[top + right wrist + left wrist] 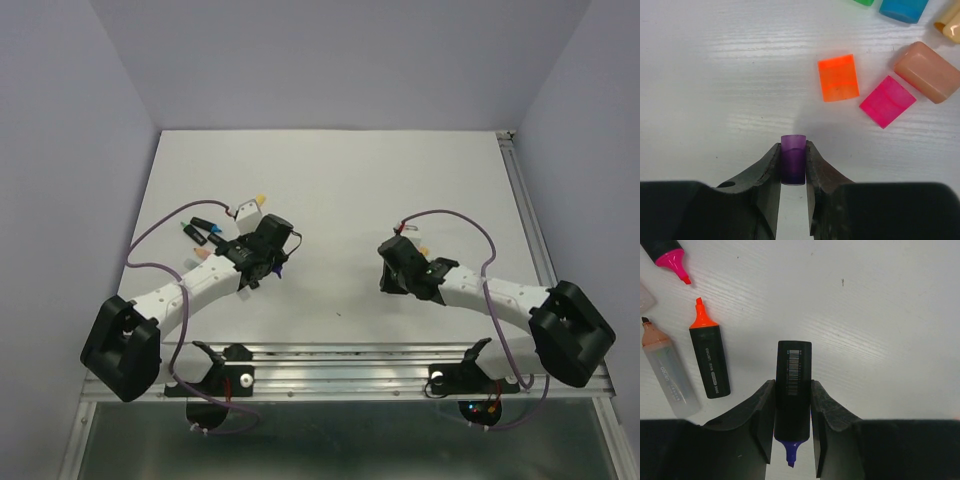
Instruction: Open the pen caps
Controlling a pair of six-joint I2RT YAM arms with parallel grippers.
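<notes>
My left gripper (792, 400) is shut on a black pen with a bare purple tip (793, 390), its tip pointing back toward the wrist. My right gripper (792, 155) is shut on a purple cap (793, 159), held just above the table. Loose caps lie ahead of it: orange (838, 77), pink (887, 101), peach (927, 72), blue (902, 9). Uncapped pens lie left of the left gripper: orange-tipped black (709, 356), pale mint with a brown tip (667, 374), pink-tipped black (668, 255). In the top view the left gripper (262, 262) and right gripper (398, 270) are apart.
A yellow cap (246, 209) lies behind the left gripper, beside several pens (200, 232). A metal rail (532, 230) runs along the table's right edge and another along the near edge (350, 355). Grey walls enclose the table.
</notes>
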